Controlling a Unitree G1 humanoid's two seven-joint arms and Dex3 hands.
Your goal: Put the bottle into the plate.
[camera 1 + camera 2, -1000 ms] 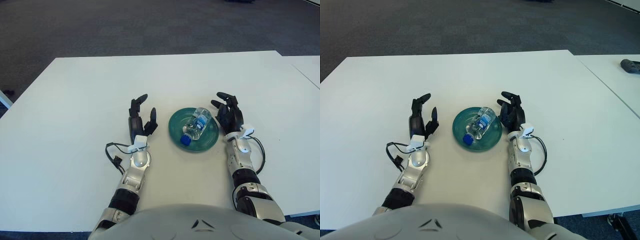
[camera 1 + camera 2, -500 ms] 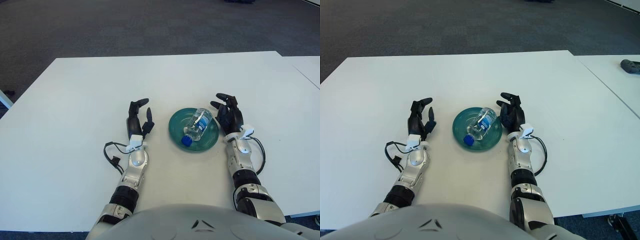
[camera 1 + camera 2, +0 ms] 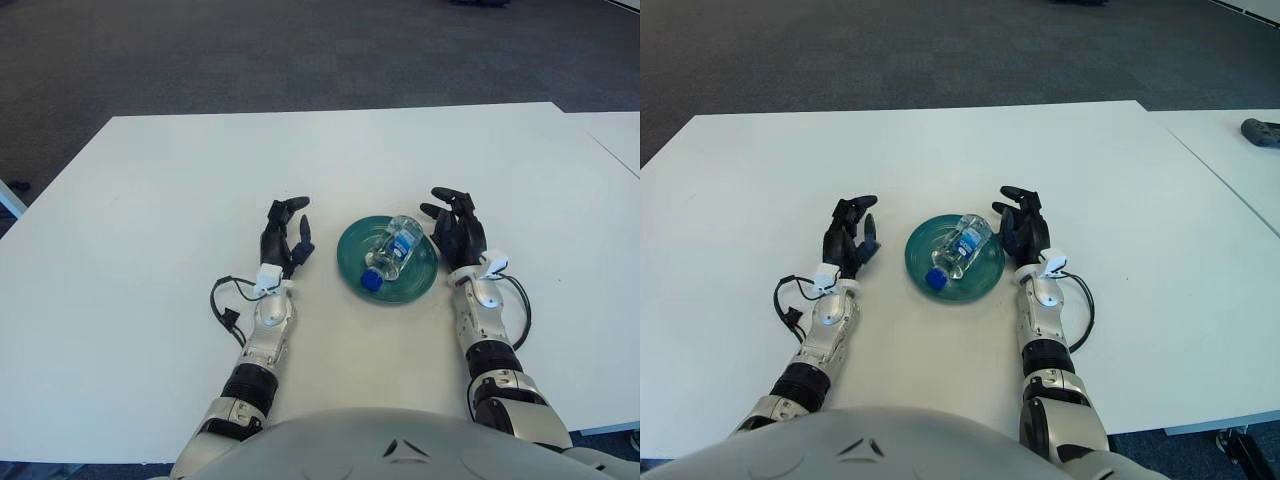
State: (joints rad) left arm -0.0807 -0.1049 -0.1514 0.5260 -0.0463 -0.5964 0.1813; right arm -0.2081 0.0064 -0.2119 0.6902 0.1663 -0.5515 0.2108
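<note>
At the bottom edge of the frame we see our own grey torso point(image 3: 400, 445), and from it both forearms reach up onto the white tabletop point(image 3: 130, 200).

Just above, left of centre, our left robot hand point(image 3: 283, 238) sits over the tabletop with its dark fingers point(image 3: 290, 206) loosely curved and grasping nothing; it lies near the left side of the plate but apart from it. A black cable point(image 3: 228, 312) loops beside that wrist.

Right of centre, our right robot hand point(image 3: 456, 228) stands just beside the right rim of the plate, fingers relaxed and spread, with nothing in them; we cannot tell whether it touches the rim.

Between the two hands, in the middle of the frame, the green plate point(image 3: 422, 277) rests flat on the tabletop. The clear bottle point(image 3: 392, 250) lies on its side inside the plate, its blue cap point(image 3: 370, 281) pointing toward the lower left and its base toward the upper right.

Farther up, the tabletop runs to its far edge, and beyond it dark carpet point(image 3: 300, 50) fills the top of the frame. At the right edge of the right eye view, a second white table point(image 3: 1230, 160) carries a small dark object point(image 3: 1261, 131).
</note>
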